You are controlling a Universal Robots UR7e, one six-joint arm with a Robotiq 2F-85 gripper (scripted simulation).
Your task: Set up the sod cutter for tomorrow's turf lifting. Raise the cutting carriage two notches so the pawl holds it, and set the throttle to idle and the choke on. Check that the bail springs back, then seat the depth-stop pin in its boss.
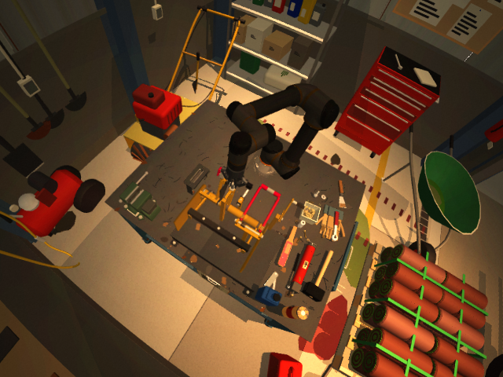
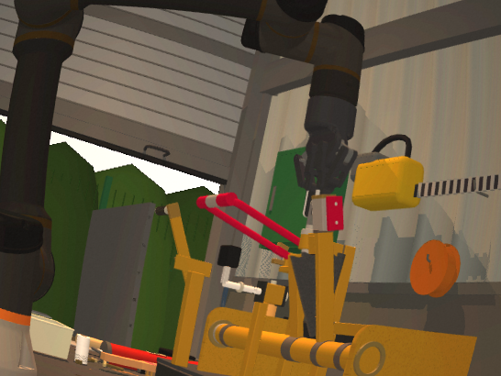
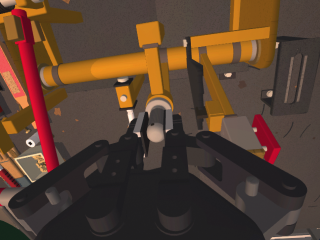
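Observation:
The sod cutter (image 1: pixel 221 219) sits on the dark bench, a yellow frame with a black blade bar along its front and a yellow cross shaft (image 3: pixel 144 64). The knurled grey knob (image 3: pixel 156 127) of a yellow lever on that shaft is gripped by my closed gripper (image 3: pixel 156 129), which stands over the machine's rear (image 1: pixel 233 183). Right of the lever a dark toothed plate (image 3: pixel 195 82) stands beside a yellow arm ending in a grey and red block (image 3: pixel 258 138). The red bail (image 1: pixel 262 203) slopes up on the machine's right side.
A small open box (image 1: pixel 312 212) lies right of the machine among hand tools, a red canister (image 1: pixel 304 263), a mallet (image 1: pixel 319 278) and a pink tool (image 1: pixel 286 251). A green vise (image 1: pixel 140 199) and a black plate (image 1: pixel 196 178) lie to its left.

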